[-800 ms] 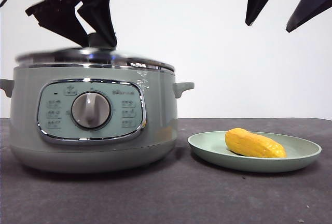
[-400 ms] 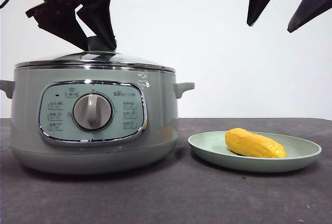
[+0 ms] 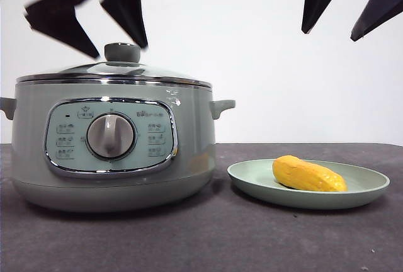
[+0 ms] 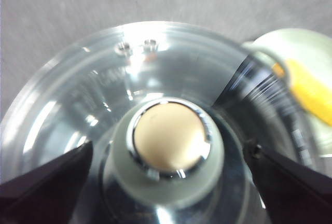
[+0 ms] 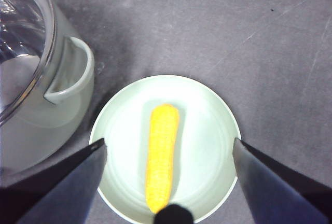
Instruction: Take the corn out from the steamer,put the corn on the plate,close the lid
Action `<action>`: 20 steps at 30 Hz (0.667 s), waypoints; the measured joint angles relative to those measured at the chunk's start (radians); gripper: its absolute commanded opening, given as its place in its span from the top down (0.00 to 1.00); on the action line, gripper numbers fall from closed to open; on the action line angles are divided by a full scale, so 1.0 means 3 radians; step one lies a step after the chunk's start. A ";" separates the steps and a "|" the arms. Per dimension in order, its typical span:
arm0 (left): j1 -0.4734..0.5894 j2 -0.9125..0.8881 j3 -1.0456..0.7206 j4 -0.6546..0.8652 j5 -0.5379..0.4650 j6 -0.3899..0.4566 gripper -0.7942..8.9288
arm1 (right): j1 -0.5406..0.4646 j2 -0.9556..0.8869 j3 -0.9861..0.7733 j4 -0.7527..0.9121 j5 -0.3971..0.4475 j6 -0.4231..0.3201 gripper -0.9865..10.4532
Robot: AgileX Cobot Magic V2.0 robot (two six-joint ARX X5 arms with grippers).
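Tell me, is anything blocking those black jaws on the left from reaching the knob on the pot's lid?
Nothing visible. The left gripper hangs open right above the lid, one jaw to each side of its knob, with only air between. The lid sits on the steamer.

- Steamer [image 3: 113, 152], front view: chrome-framed control panel [image 3: 111, 136] carries small printed marks to either side of the central dial [image 3: 111, 135]; all too small and faint to read.
- Short line of print at the panel's upper right, looks like a brand mark; characters not legible.
- Small symbol at the panel's upper left, above the dial; shape not clear enough to name.
- Lid [image 4: 155, 130], left wrist view: no print made out on glass or knob.
- Plate [image 5: 218, 130], corn [image 5: 162, 154]: no markings.
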 measured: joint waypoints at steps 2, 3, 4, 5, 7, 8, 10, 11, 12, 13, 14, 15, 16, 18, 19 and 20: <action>0.0000 -0.0216 0.0000 -0.0061 0.0001 0.0000 0.55 | 0.0000 -0.0037 0.0000 -0.0022 -0.0001 -0.0004 0.57; 0.0000 -0.0345 0.0000 -0.0112 0.0001 0.0000 0.61 | 0.0000 -0.0066 0.0000 -0.0041 -0.0001 -0.0008 0.61; 0.0000 -0.0468 0.0000 -0.0169 0.0000 0.0000 0.70 | 0.0000 -0.0106 0.0000 -0.0062 -0.0001 -0.0009 0.66; 0.0000 -0.0571 0.0000 -0.0221 -0.0001 0.0000 0.78 | 0.0000 -0.0146 0.0000 -0.0080 -0.0001 -0.0010 0.71; 0.0000 -0.0788 0.0000 -0.0319 -0.0003 0.0003 0.95 | 0.0000 -0.0256 0.0000 -0.0102 -0.0003 -0.0011 0.83; 0.0000 -0.0874 0.0000 -0.0341 -0.0018 0.0004 0.92 | 0.0000 -0.0303 0.0000 -0.0104 -0.0003 -0.0011 0.86; 0.0000 -0.1064 0.0000 -0.0352 -0.0130 0.0005 0.93 | 0.0000 -0.0413 0.0000 -0.0102 -0.0003 -0.0017 0.92; -0.0003 -0.1144 0.0000 -0.0352 -0.0209 0.0005 0.93 | 0.0000 -0.0462 -0.0001 -0.0092 -0.0003 -0.0024 0.92; -0.0008 -0.1237 0.0000 -0.0351 -0.0301 0.0005 0.93 | 0.0000 -0.0521 -0.0009 -0.0061 -0.0003 -0.0025 0.92; -0.0019 -0.1334 -0.0014 -0.0334 -0.0385 0.0005 0.93 | 0.0000 -0.0587 -0.0037 0.0003 -0.0003 -0.0027 0.92; -0.0025 -0.1422 -0.0045 -0.0308 -0.0427 0.0005 0.93 | 0.0000 -0.0652 -0.0075 0.0064 -0.0003 -0.0028 0.92; -0.0041 -0.1546 -0.0109 -0.0273 -0.0479 0.0005 0.93 | 0.0000 -0.0749 -0.0150 0.0158 -0.0003 -0.0036 0.92; -0.0060 -0.1689 -0.0214 -0.0256 -0.0521 0.0005 0.93 | 0.0000 -0.0862 -0.0258 0.0267 -0.0003 -0.0037 0.92; -0.0084 -0.1990 -0.0538 -0.0235 -0.0651 0.0005 0.93 | 0.0000 -0.1139 -0.0563 0.0507 0.0000 -0.0037 0.92; -0.0084 -0.2143 -0.0716 -0.0233 -0.0682 0.0005 0.93 | 0.0000 -0.1291 -0.0741 0.0615 0.0001 -0.0037 0.92; -0.0084 -0.2293 -0.0899 -0.0196 -0.0694 0.0004 0.93 | 0.0001 -0.1439 -0.0922 0.0712 0.0003 -0.0036 0.92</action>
